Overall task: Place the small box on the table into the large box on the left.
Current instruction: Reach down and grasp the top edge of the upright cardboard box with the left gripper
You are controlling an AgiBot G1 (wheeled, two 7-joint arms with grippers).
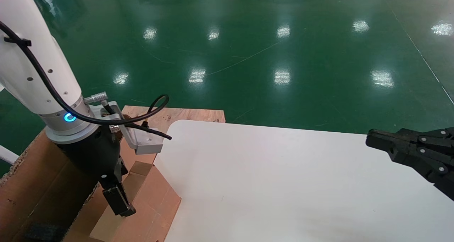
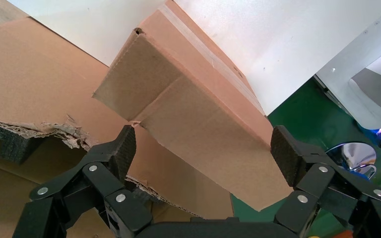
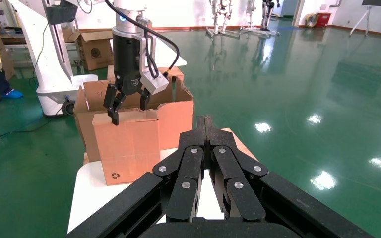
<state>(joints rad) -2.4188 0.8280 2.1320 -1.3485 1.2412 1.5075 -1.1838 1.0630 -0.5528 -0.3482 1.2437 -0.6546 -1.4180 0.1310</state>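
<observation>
Small box point(image 2: 203, 114) is seen just beyond the tips of the left gripper point(image 2: 203, 144), spanning the gap between the two fingers point(image 2: 124, 148). The fingers are spread wide and nothing is clamped; whether either pad touches the cardboard cannot be told. The carton is tilted, with a taped face turned toward the table point(image 1: 283, 181), and it is propped at the table's left edge against the wall of the large box point(image 1: 35, 171), whose torn rim and black foam are visible under the fingers. The right gripper point(image 1: 370, 139) is held over the table's right side, well apart, its fingers pressed together and empty.
</observation>
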